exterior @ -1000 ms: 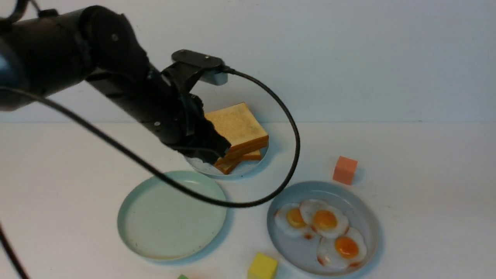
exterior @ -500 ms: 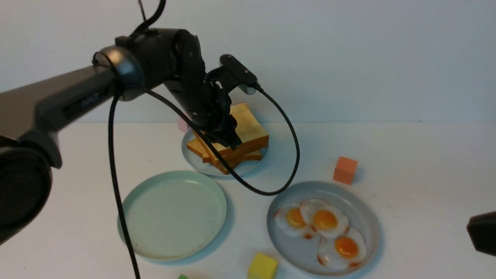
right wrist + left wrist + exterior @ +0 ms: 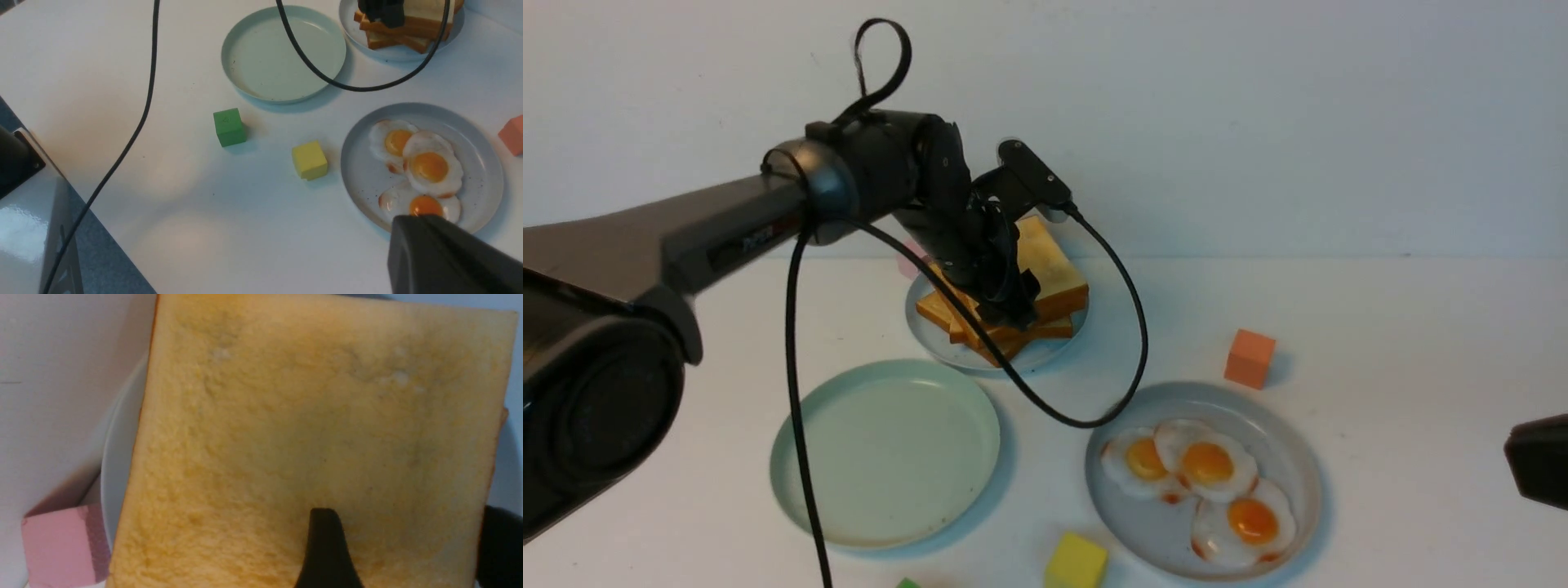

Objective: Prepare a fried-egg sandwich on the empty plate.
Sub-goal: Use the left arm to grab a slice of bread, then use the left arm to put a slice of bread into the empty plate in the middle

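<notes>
empty plate (image 3: 886, 453): mint green, bare, flat on the table (image 3: 1405, 327). It sits on the robot's side of the left gripper (image 3: 1011, 304), slightly to its left, near but apart.

Left gripper is down at the toast stack (image 3: 1058, 278), jaws spread wide, gripping nothing. Wrist cam: one finger (image 3: 325, 547) lies over the top slice's face, the other (image 3: 500, 547) sits past the slice's edge. Actual contact with the bread: can't tell.

The stack is on a pale blue plate (image 3: 931, 336), slices fanned out of line. A pink cube (image 3: 61, 543) is just beside that plate's rim, left of the gripper and beyond it. The cable (image 3: 1094, 412) loops down from the left wrist toward the grey plate (image 3: 1294, 457).

The grey plate holds three overlapping fried eggs (image 3: 1207, 465). It's right of the left gripper, closer to the robot, and to the left of the right gripper (image 3: 425, 237). Right gripper: closed, empty.

Orange cube (image 3: 1250, 358): right of the left gripper, just beyond the grey plate. Yellow cube (image 3: 309, 160) and green cube (image 3: 229, 126): left of the right gripper, yellow just beside the grey plate's rim.
</notes>
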`<action>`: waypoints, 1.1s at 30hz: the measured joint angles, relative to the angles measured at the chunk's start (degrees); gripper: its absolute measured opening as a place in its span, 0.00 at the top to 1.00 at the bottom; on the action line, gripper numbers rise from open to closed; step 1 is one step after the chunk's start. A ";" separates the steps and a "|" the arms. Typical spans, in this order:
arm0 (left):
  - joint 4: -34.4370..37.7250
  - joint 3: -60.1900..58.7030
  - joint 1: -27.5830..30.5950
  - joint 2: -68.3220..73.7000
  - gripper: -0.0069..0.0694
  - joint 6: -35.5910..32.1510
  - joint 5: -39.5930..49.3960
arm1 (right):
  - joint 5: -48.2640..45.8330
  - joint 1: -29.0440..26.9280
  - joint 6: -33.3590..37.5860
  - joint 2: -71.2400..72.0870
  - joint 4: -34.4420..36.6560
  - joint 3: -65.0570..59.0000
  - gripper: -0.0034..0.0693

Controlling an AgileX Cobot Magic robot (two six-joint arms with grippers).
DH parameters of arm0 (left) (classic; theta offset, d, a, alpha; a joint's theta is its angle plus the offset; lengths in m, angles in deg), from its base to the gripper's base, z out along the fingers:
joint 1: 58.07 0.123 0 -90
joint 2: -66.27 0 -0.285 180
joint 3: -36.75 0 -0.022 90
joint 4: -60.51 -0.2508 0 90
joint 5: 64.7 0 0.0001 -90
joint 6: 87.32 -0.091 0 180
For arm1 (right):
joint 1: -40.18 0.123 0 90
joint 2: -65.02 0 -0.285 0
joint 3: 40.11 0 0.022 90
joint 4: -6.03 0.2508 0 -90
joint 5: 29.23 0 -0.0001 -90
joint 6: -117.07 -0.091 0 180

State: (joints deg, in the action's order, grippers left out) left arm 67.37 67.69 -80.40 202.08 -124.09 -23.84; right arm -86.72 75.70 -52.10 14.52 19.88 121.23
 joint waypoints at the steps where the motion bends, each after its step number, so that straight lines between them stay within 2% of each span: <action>1: -0.06 0.00 0.00 0.00 0.33 0.00 -0.07 | 0.00 0.00 0.00 -0.04 -0.06 0.00 0.91; 6: -0.10 0.23 -0.03 0.02 0.48 0.00 -0.19 | 0.00 0.00 0.00 -0.04 -0.11 0.00 0.91; 12: 0.01 0.29 -0.34 0.02 0.81 0.00 -0.26 | 0.00 0.00 0.00 -0.04 -0.11 0.00 0.91; 13: 0.01 0.29 -0.40 0.02 0.82 -0.11 -0.26 | 0.00 0.00 0.00 -0.04 -0.11 0.00 0.91; 14: -0.09 0.29 -0.42 0.02 0.89 -0.32 -0.31 | 0.00 0.00 0.00 -0.04 -0.11 0.00 0.91; 24: -0.69 0.18 -0.42 -6.87 0.90 -0.09 1.53 | 0.04 0.00 -0.06 -0.04 0.02 0.00 0.90; 30: -0.58 -0.98 -0.42 -18.10 0.90 5.52 10.64 | 0.04 0.00 -0.06 -0.04 0.07 0.00 0.89; 33: -1.41 -9.42 -0.42 -25.48 0.90 8.73 11.80 | 0.06 0.00 -0.06 -0.04 0.07 0.00 0.88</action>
State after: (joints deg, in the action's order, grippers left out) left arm 65.96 58.27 -80.82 176.60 -115.35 -12.03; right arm -86.66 75.70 -52.16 14.48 19.96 121.23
